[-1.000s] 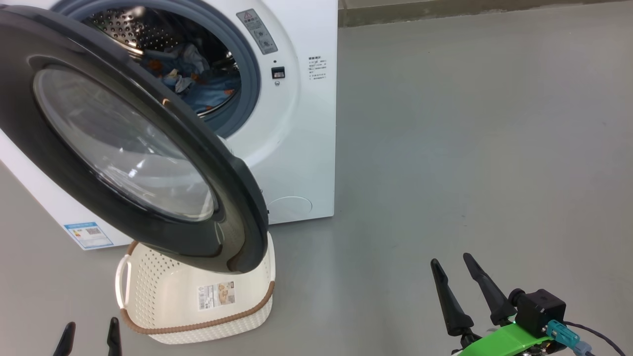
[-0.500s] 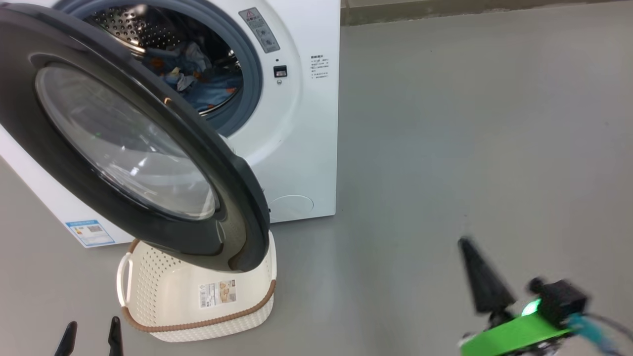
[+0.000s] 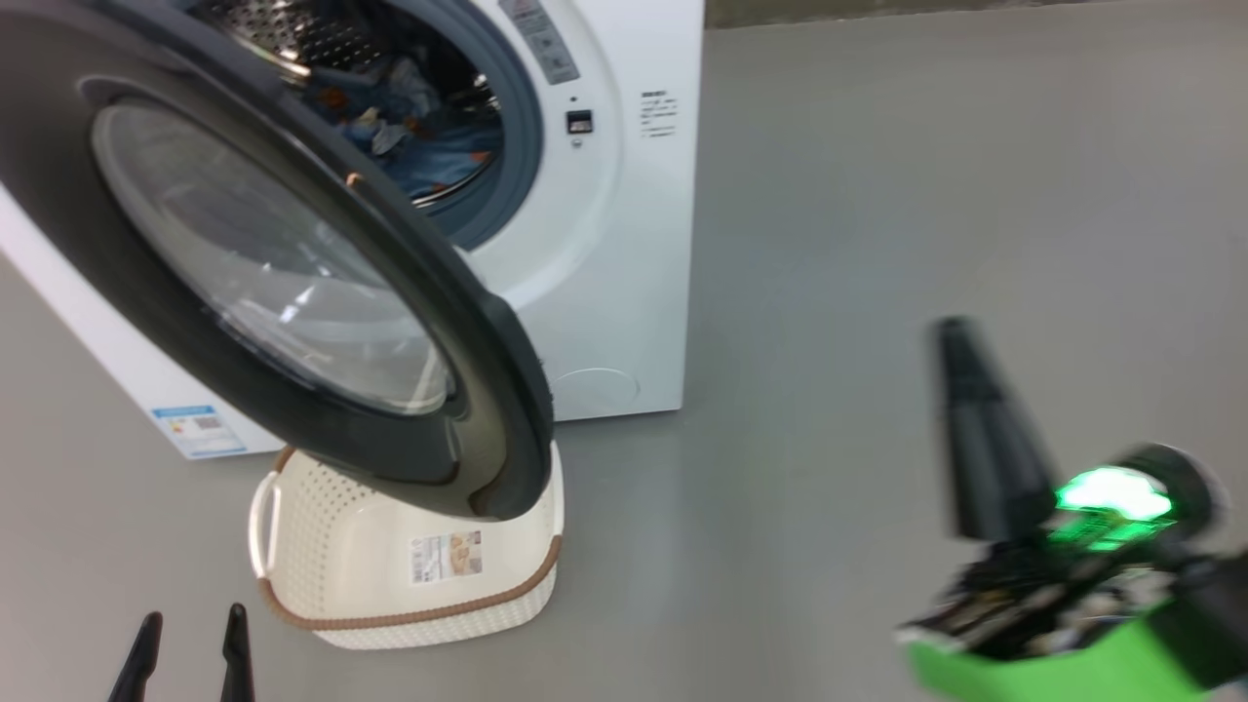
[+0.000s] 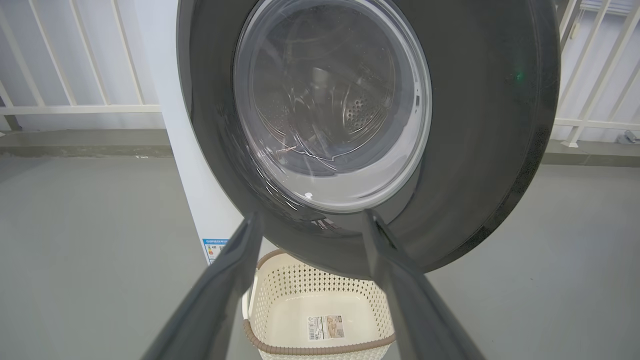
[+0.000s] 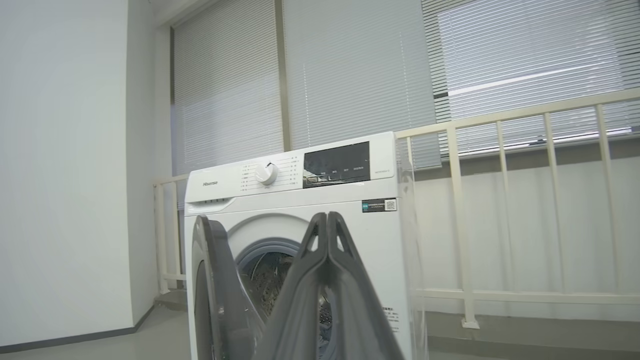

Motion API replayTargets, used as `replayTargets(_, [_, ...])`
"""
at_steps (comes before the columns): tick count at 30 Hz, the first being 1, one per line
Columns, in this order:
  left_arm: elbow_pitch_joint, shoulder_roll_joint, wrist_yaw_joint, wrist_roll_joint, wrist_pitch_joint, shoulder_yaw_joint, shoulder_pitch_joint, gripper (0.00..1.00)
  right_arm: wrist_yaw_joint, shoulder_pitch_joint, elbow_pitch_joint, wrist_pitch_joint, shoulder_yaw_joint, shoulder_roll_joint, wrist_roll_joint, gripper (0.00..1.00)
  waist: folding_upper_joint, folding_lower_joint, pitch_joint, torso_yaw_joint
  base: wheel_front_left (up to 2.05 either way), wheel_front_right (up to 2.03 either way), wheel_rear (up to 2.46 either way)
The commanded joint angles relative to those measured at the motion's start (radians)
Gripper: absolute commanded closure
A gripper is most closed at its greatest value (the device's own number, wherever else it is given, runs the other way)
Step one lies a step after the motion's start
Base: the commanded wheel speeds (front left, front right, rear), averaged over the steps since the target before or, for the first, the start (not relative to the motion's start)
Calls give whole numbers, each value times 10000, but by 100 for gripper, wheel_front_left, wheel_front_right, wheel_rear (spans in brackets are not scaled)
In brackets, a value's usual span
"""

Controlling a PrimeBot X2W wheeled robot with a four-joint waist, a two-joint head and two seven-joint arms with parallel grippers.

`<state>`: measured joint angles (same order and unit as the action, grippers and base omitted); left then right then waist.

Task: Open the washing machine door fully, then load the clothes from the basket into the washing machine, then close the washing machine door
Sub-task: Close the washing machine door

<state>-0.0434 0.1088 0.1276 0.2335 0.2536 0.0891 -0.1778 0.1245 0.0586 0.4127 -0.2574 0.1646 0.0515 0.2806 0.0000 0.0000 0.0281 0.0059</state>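
The white washing machine (image 3: 624, 244) stands at the upper left with its black-rimmed glass door (image 3: 263, 273) swung wide open over the basket (image 3: 409, 570). Blue clothes with orange figures (image 3: 429, 146) lie inside the steel drum. Nothing lies in the cream basket but the label on its bottom. My left gripper (image 3: 190, 643) is open at the lower left, short of the basket; its wrist view faces the door (image 4: 475, 125) and basket (image 4: 320, 320). My right gripper (image 3: 960, 341) is shut and empty at the lower right, raised off the floor, its fingers (image 5: 327, 225) pressed together and pointing at the machine (image 5: 300, 200).
Grey floor spreads to the right of the machine. Behind it run a cream railing (image 5: 500, 200) and windows with blinds. A white wall stands to the left in the right wrist view.
My right gripper has shut and risen, moving up the head view. The head camera has shifted, so the machine and basket sit slightly further right. The left gripper has stayed put.
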Motion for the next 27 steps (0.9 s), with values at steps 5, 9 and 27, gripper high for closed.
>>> replayTargets(5, [258, 71, 31, 131, 82, 96, 539, 0, 62, 973, 129, -44, 2374, 344, -712, 100, 0, 0, 128, 610, 0, 0, 0])
replayTargets(9, [256, 40, 31, 181, 82, -27, 611, 0, 62, 1218, -273, -44, 3199, 692, -659, 100, 0, 0, 175, 937, 0, 0, 0])
replayTargets(27, [191, 60, 31, 593, 82, -1271, 1619, 0, 62, 2683, -4225, -44, 4795, 1270, 24, 100, 0, 0, 1361, 3276, 0, 0, 0])
